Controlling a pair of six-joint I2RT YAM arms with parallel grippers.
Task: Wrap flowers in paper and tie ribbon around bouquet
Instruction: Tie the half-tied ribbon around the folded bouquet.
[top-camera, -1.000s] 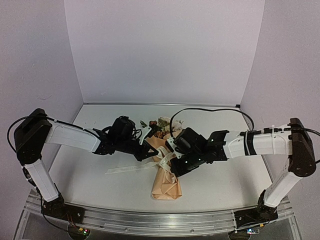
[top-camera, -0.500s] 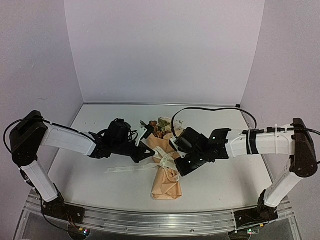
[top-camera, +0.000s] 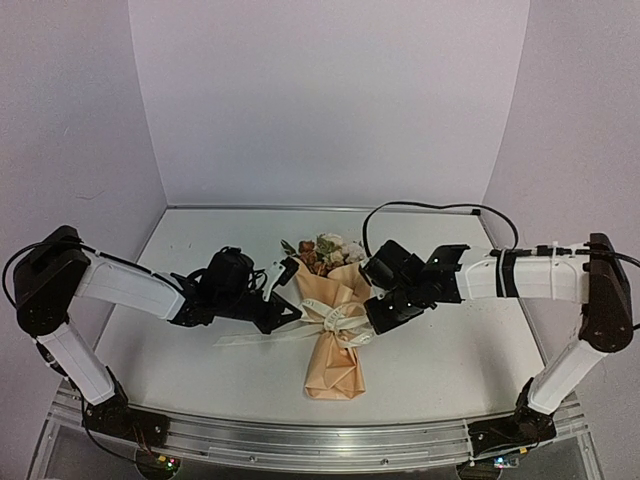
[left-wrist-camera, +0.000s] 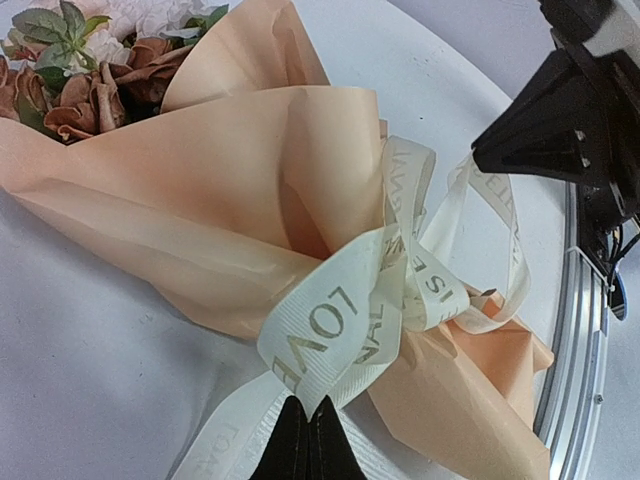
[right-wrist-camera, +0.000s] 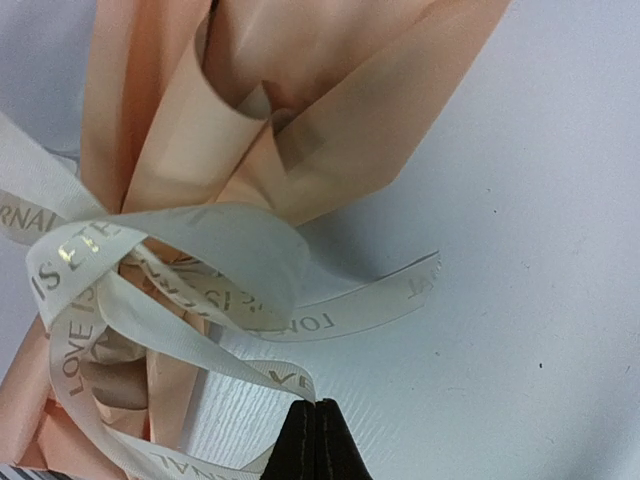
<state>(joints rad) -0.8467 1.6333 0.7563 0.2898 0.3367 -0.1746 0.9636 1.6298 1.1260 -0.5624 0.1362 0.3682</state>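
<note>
The white surface (top-camera: 470, 350) stretches out in front of me. The bouquet (top-camera: 334, 330) lies on it about midway between my two arms. Its wide end points away from my bases and its narrow end points toward them.

The paper (top-camera: 336, 368) is a peach-tan cone. It flares into folded flaps around the top and is cinched in at the waist.

The ribbon (top-camera: 341, 322) goes around that waist. It is cream with gold lettering, and I can read "LOVE" on it in my left wrist view. It is gathered into loose loops over the paper. One long tail lies flat on the surface and runs out to my left, below my left arm. A shorter tail lies on the surface on the other side.

The flowers (top-camera: 327, 250) show at the wide end: white and cream heads, rusty-brown ones and a few green leaves.

My left hand (left-wrist-camera: 307, 440) sits just beside the bouquet's waist. Its fingers are pressed fully together, and a ribbon loop runs straight down into their tips, so I have the ribbon pinched there.

My right hand (right-wrist-camera: 318, 438) is on the opposite side of the waist. It is closed just as tight, and ribbon strands meet at its tips, so it is pinching the ribbon too.
</note>
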